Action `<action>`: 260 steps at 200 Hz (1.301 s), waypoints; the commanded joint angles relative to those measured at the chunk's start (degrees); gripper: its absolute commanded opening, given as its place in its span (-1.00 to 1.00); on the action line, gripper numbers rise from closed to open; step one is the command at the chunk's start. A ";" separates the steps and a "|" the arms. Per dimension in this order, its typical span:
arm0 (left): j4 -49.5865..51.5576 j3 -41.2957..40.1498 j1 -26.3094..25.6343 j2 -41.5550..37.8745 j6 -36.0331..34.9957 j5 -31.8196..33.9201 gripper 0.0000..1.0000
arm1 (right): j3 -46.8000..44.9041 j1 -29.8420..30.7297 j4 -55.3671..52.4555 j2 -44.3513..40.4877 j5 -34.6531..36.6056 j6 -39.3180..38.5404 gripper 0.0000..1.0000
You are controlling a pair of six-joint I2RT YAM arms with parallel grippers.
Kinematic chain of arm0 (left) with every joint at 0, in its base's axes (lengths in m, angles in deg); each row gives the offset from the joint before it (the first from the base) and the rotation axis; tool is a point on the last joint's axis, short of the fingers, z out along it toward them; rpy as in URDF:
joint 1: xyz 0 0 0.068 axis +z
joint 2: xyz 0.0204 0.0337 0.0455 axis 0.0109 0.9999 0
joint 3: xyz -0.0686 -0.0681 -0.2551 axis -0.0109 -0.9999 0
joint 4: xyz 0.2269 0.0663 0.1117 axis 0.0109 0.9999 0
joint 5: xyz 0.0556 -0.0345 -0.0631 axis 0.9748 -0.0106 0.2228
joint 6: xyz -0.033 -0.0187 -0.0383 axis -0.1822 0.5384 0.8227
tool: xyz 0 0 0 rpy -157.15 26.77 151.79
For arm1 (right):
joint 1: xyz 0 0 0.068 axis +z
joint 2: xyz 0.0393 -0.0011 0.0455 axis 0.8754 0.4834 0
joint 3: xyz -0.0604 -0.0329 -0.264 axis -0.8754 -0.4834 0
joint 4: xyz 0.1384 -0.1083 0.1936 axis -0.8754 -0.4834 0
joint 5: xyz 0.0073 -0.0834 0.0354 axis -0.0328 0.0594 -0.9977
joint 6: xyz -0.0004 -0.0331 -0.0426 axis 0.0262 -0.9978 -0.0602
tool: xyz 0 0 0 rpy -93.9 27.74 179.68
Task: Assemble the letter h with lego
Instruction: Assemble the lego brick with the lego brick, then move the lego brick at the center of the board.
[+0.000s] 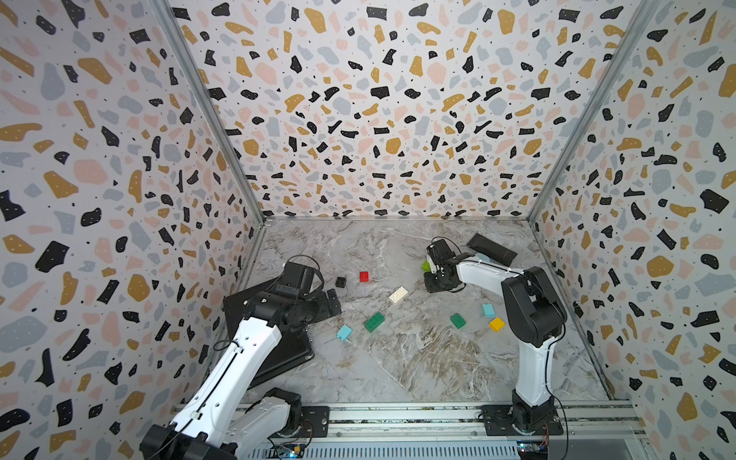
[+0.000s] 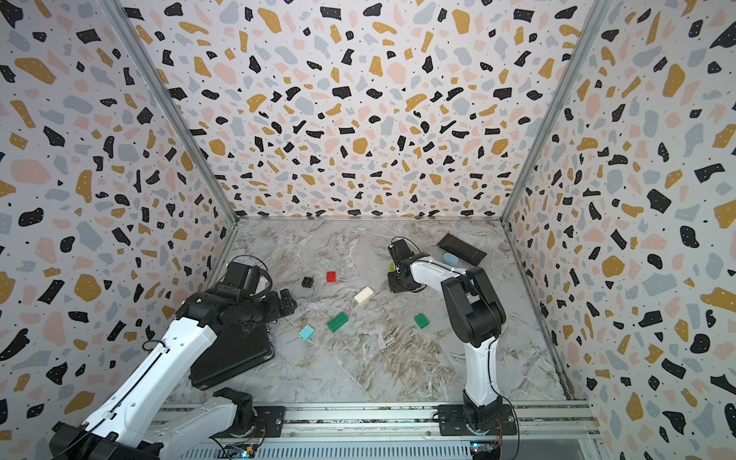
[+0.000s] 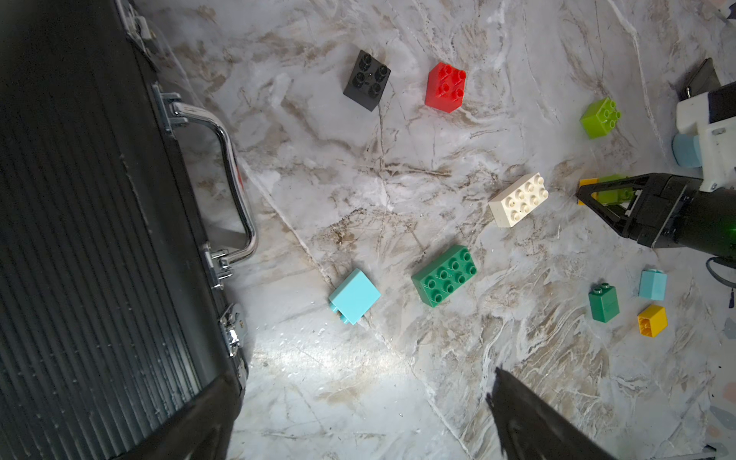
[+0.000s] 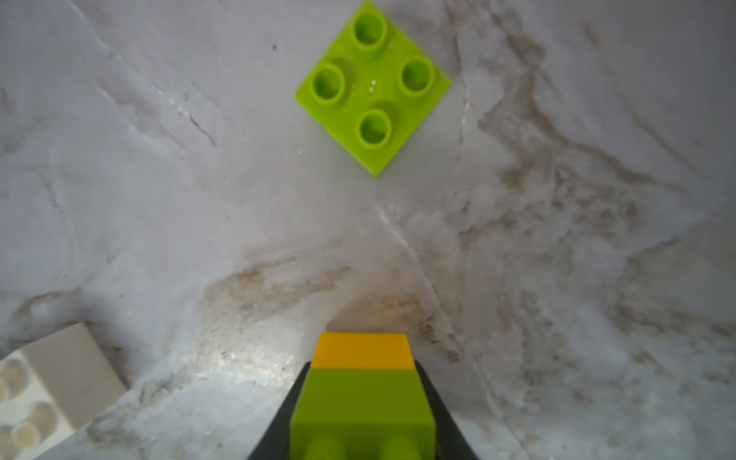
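Lying closed, black case [image 3: 99, 239], lego bricks [image 3: 444, 276] outside

Each arm is built of smooth white link shells joined by bulky black joint housings. The left arm [image 1: 255, 342] has small dark holes dotted along its white forearm. The right arm [image 1: 531, 370] ends below in a black base plate [image 1: 492, 416] fixed with screws. Thin black cables [image 1: 217, 382] run along the white links and loop near the wrists. The right arm's fingers [image 3: 585, 199] are black, tapered, open triangular frames, with a green light glowing on the body behind them.
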 commanded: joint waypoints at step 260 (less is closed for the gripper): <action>-4.65 -2.46 -0.18 -0.73 -3.25 -6.74 0.98 | -12.54 14.78 -2.98 -21.90 1.75 20.16 0.54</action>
